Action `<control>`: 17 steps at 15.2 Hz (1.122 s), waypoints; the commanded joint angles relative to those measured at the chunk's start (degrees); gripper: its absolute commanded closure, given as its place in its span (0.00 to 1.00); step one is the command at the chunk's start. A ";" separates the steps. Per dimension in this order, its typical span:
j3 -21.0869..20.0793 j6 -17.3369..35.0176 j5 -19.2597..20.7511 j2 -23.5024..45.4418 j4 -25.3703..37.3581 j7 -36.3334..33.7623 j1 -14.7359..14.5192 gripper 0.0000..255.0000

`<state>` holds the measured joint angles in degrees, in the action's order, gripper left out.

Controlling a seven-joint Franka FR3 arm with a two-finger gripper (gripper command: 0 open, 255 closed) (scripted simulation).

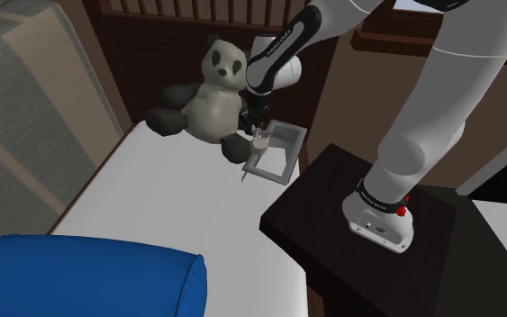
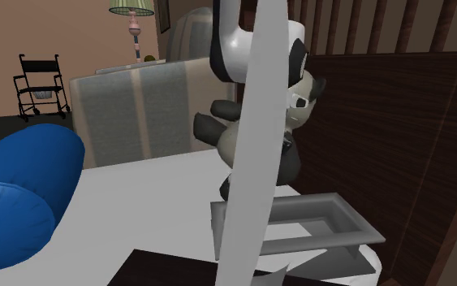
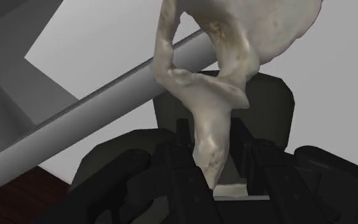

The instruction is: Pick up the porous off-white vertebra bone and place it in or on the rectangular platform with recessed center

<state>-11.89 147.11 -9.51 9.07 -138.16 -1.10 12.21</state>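
Black fingers (image 3: 174,172) clamped on the off-white vertebra bone (image 3: 234,44), held up beside the grey platform (image 3: 107,89).
Carrying step looks close to done (the bone hangs by the platform's rim, near the panda (image 1: 211,90) on the bed (image 1: 170,198)); next move calls for centring over the recess; then lowering; then parting the fingers.

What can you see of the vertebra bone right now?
The bone is off-white with tan mottling and a porous look: a bulbous body and thin curving processes. The gripper is shut on one narrow process, its black fingers clasping it. It hangs over the rim of the grey platform, apparently touching nothing else.
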 commanded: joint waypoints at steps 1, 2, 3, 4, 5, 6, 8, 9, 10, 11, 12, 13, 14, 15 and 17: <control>0.90 0.14 -1.01 -1.78 -2.30 3.79 1.97 1.00; 1.45 0.14 -1.34 -2.38 -3.07 5.51 2.88 1.00; 2.03 0.11 -1.62 -2.93 -3.78 7.23 3.78 1.00; 2.63 0.06 -1.86 -3.43 -4.43 8.93 4.69 1.00; 3.26 -0.01 -2.05 -3.89 -5.00 10.62 5.59 1.00; 3.94 -0.10 -2.20 -4.29 -5.51 12.31 6.48 1.00; 4.37 0.65 -2.35 -3.76 -5.86 13.50 7.03 1.00; 4.35 1.46 -2.43 -2.99 -5.89 13.63 7.01 1.00; 4.32 2.27 -2.50 -2.20 -5.91 13.76 7.00 1.00; 4.30 3.07 -2.58 -1.40 -5.92 13.89 6.99 1.00; 4.28 3.87 -2.66 -0.59 -5.92 14.03 6.99 1.00; 4.26 4.66 -2.74 0.22 -5.90 14.16 6.98 1.00; 4.23 5.45 -2.82 1.05 -5.87 14.30 6.97 1.00; 4.21 6.23 -2.90 1.88 -5.82 14.44 6.97 1.00; 4.16 7.78 -3.07 3.57 -5.68 14.72 6.97 1.00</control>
<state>-7.68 153.97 -12.50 11.67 -143.88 13.53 19.23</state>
